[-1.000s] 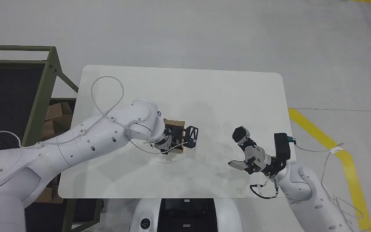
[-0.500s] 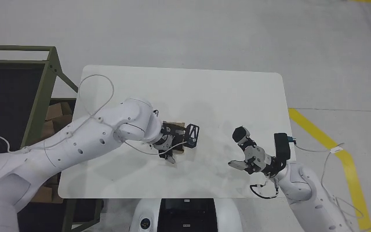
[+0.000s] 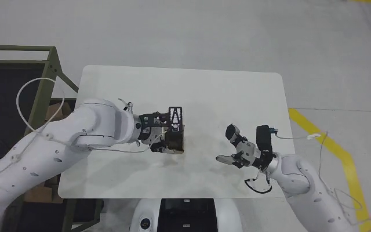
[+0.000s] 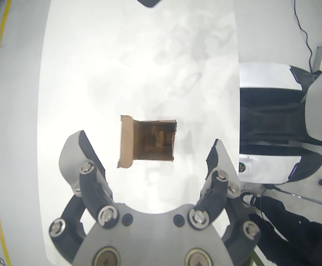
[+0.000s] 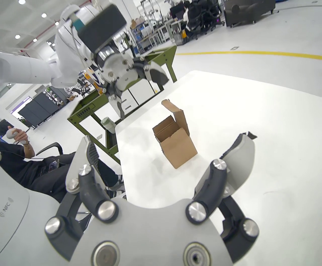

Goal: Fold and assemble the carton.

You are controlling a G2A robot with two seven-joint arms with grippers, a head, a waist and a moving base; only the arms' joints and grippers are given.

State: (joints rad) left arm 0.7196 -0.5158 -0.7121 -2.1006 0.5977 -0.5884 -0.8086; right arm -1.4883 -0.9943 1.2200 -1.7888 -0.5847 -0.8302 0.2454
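The left claw (image 4: 148, 138), jaws wide apart, hangs directly above the open-topped carton (image 4: 153, 144). The carton stands left of centre, well in from every edge of the table (image 3: 232, 93). The right claw (image 5: 167, 138), also spread, hovers lower right. The left claw has risen off the carton and the right has edged leftward.

This is a large open robotics lab or factory hall: beyond the white table (image 5: 239, 100) lie a glossy pale floor (image 5: 213, 40) with a yellow line (image 5: 251, 52), workbenches (image 5: 153, 32) and round ceiling lights (image 5: 44, 15), with an olive-green metal frame (image 5: 93, 110) just beside the table.
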